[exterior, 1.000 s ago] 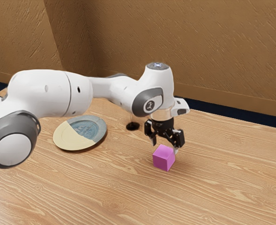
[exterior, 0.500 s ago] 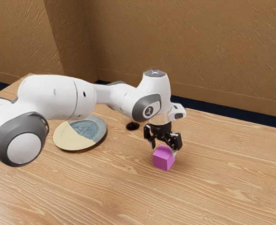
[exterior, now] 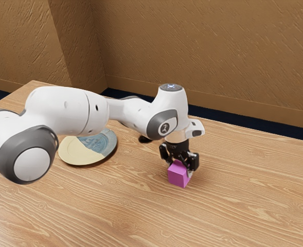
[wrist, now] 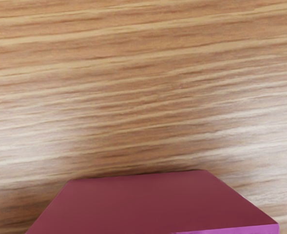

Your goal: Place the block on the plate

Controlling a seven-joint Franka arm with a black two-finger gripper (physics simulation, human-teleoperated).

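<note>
Exterior view: gripper [exterior: 180,169] low over the block [exterior: 178,176], twelve o'clock side — jaws spread or pinching, can't tell. Plate [exterior: 82,153] apart, about ten o'clock.

Your free way above the table [exterior: 115,206] from block [exterior: 178,177] to plate [exterior: 82,151], small dark object [exterior: 144,139] near plate to avoid

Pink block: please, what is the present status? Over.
Gripper at the pink block. Block on the table, not on the plate. Possible obstacle: small dark thing between gripper and plate.
</note>
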